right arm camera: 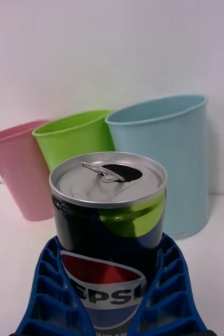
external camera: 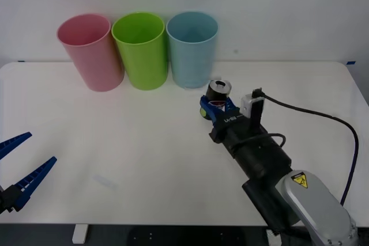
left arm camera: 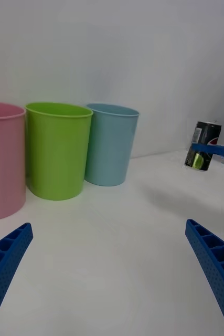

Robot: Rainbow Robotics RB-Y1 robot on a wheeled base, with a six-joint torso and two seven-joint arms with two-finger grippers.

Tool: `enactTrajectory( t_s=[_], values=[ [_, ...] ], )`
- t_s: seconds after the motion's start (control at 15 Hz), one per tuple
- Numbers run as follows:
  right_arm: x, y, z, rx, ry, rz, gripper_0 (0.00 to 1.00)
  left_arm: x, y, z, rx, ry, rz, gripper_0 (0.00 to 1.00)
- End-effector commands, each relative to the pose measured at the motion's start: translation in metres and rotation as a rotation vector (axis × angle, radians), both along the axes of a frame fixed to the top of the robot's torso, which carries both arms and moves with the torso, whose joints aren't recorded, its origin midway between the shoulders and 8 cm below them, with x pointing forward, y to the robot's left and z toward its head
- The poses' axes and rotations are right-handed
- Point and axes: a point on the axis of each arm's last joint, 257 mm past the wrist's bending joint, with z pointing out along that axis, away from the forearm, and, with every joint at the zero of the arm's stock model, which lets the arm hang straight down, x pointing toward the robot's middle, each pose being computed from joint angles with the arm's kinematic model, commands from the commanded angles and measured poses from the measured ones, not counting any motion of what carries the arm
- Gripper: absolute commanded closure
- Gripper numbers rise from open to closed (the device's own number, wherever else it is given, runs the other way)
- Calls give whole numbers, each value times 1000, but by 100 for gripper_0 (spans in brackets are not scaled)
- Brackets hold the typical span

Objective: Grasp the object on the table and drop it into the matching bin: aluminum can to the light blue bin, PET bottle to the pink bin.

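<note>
**Aluminum can held in right pincer, near the light blue bin**

The aluminum can (external camera: 219, 92) is upright, clamped between the blue ribbed fingers (right arm camera: 164, 294) of the right pincer (external camera: 217, 108). Its base is clear of the table.

1. Table (external camera: 144, 159): white, flat, carrying three bins along its far edge.
2. Bins, in a row from the robot's left: pink bin (external camera: 91, 53), lime green bin (external camera: 141, 50), light blue bin (external camera: 192, 48). All stand upright with neighbouring rims just beside one another.
3. Right arm: extends from the near right corner toward the light blue bin. Its pincer is clenched on the can's lower body, just in front of that bin.
4. Left pincer (external camera: 17, 168): at the near left edge of the table, fingers spread apart and grasping nothing, well apart from the can.
5. Can: silver top with the pull-tab opening pressed in, dark body, red-white-blue label facing the wrist camera.
</note>
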Motion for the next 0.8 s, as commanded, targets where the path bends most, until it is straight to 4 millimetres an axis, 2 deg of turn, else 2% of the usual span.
enactTrajectory(
  t_s=[0.07,0.47,0.8],
  values=[
    [-10,-12,27,31,-32,23,100,0,0,0,0,0,0,0],
    [-18,-30,80,61,-83,124,100,0,0,0,0,0,0,0],
    [-5,-48,121,82,-90,210,100,0,0,0,0,0,0,0]
  ],
)
